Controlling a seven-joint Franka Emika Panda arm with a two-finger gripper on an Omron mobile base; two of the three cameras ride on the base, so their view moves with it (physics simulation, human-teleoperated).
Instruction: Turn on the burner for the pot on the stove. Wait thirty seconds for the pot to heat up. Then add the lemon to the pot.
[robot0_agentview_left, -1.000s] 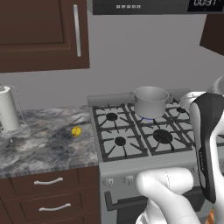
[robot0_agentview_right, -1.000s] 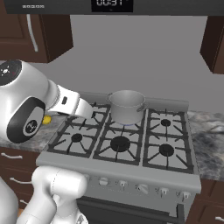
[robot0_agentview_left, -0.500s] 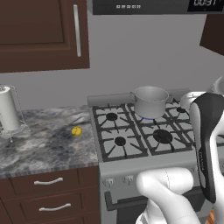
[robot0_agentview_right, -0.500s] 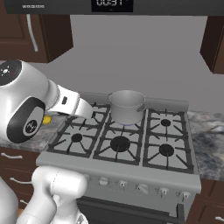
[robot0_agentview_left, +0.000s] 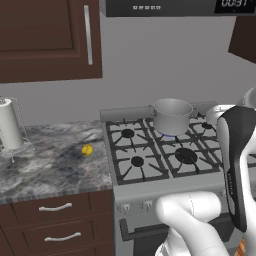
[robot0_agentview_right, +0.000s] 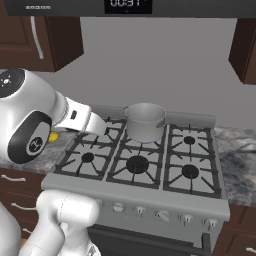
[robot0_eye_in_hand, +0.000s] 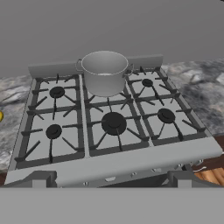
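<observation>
- Gripper (robot0_eye_in_hand: 112, 183) stays wide open, empty, unmoved above the stove (robot0_eye_in_hand: 105, 164) front.
- Flame shows under the pot (robot0_agentview_left: 171, 116); heating wait continues.
- Lemon (robot0_agentview_left: 87, 149) remains on the counter (robot0_agentview_left: 50, 170).

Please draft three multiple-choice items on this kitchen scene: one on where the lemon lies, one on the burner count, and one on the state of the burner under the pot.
1. Where is the lemon?
A. In the pot
B. On the marble counter left of the stove
C. On a front grate

2. How many burners has the stove?
A. Four
B. Five
C. Six

3. What is the burner under the pot doing?
A. Showing a blue flame
B. Unlit
C. Covered by a lid

Key: 1 B, it lies on the counter; 2 C, two rows of three; 3 A, blue shows beneath the pot.
</observation>
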